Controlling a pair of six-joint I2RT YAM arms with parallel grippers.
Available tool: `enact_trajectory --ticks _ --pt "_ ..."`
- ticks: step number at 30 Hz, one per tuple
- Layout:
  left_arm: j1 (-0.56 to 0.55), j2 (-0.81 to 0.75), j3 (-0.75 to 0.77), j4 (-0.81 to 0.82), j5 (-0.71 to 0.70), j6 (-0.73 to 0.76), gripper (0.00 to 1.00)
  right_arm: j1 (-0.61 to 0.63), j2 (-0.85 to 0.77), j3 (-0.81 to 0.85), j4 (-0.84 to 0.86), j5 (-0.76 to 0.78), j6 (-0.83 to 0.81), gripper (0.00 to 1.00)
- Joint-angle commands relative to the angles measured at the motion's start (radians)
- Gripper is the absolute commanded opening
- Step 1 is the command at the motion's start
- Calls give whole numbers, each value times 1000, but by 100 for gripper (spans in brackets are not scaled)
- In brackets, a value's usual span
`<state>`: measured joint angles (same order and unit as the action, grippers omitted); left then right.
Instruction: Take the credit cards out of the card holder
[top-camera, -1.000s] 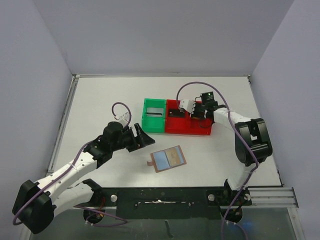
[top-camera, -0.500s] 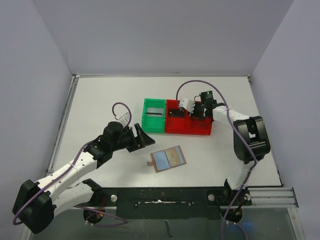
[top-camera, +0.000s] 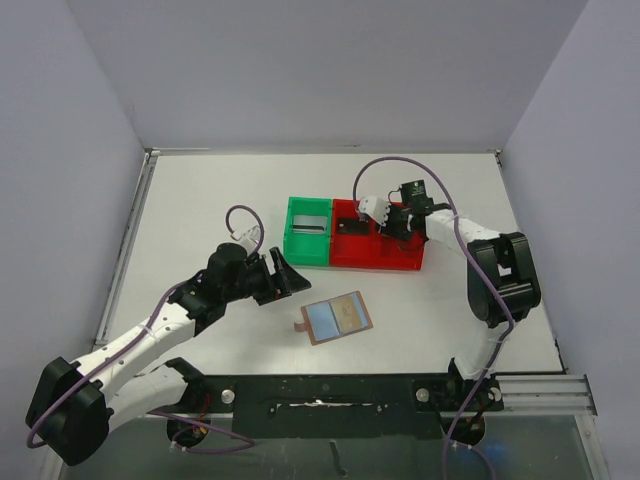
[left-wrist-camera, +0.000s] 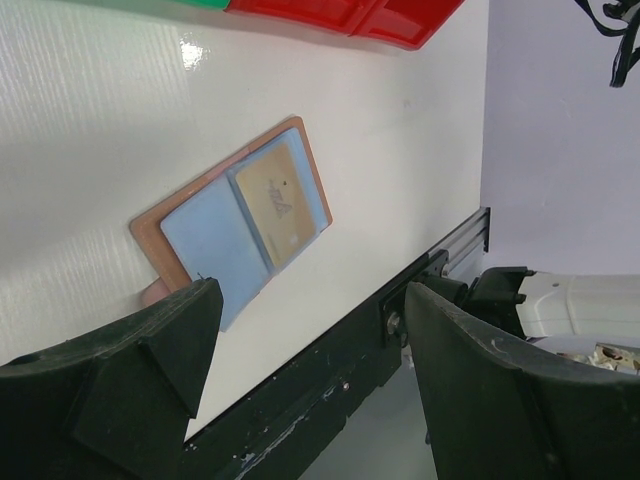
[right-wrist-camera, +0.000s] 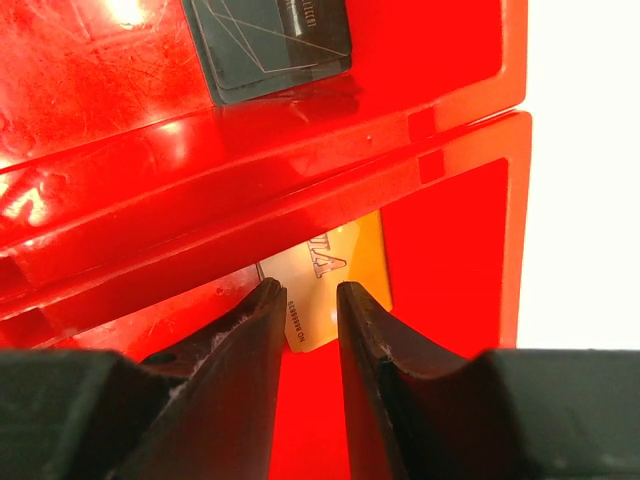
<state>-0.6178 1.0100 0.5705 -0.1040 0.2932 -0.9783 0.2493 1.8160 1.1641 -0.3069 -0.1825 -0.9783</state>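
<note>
The card holder (top-camera: 338, 318) lies open on the table, tan with a light blue lining; in the left wrist view the card holder (left-wrist-camera: 235, 220) shows a tan panel on its right half. My left gripper (top-camera: 286, 275) hovers open to its left, with nothing between its fingers (left-wrist-camera: 310, 295). My right gripper (top-camera: 385, 224) is down in the right red bin (top-camera: 405, 264). Its jaws (right-wrist-camera: 305, 290) stand slightly apart over a gold credit card (right-wrist-camera: 345, 262) lying flat on the bin floor. A dark credit card (right-wrist-camera: 270, 40) lies in the neighbouring red bin.
A green bin (top-camera: 292, 245) adjoins the red ones on the left and holds a greyish card (top-camera: 309, 226). The black base rail (top-camera: 330, 395) runs along the table's near edge. Walls enclose the table on three sides.
My right gripper's jaws have parted a little over the gold card in the red bin. The left arm and the card holder have not moved.
</note>
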Motion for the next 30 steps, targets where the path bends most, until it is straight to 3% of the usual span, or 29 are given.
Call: enact_trajectory --ticks 1,6,9,13,16,18,23,25,28,30 --pt "8 -2 33 31 31 9 73 -7 -8 56 10 -26 37 29" --pt "7 9 39 36 42 10 72 -8 -89 57 80 -36 151 30" --pt "7 14 37 43 45 5 72 -7 -186 11 171 -51 303 33" --pt "7 32 36 44 51 3 72 -12 -387 -169 364 -104 676 43" --pt "4 49 44 29 50 5 69 -20 -530 -267 390 -132 1010 62" --pt "-7 50 67 17 41 5 66 -29 -598 -293 349 -145 1207 66" --pt "-109 40 131 21 -77 -16 66 -48 -664 -300 222 -325 1467 73" --pt "-137 58 138 18 -104 -29 66 -52 -707 -390 330 -404 1587 76" --pt "-185 92 129 25 -144 -51 66 -62 -797 -612 634 -408 1910 100" --pt "-222 109 127 25 -170 -63 66 -68 -831 -742 820 -391 2152 98"
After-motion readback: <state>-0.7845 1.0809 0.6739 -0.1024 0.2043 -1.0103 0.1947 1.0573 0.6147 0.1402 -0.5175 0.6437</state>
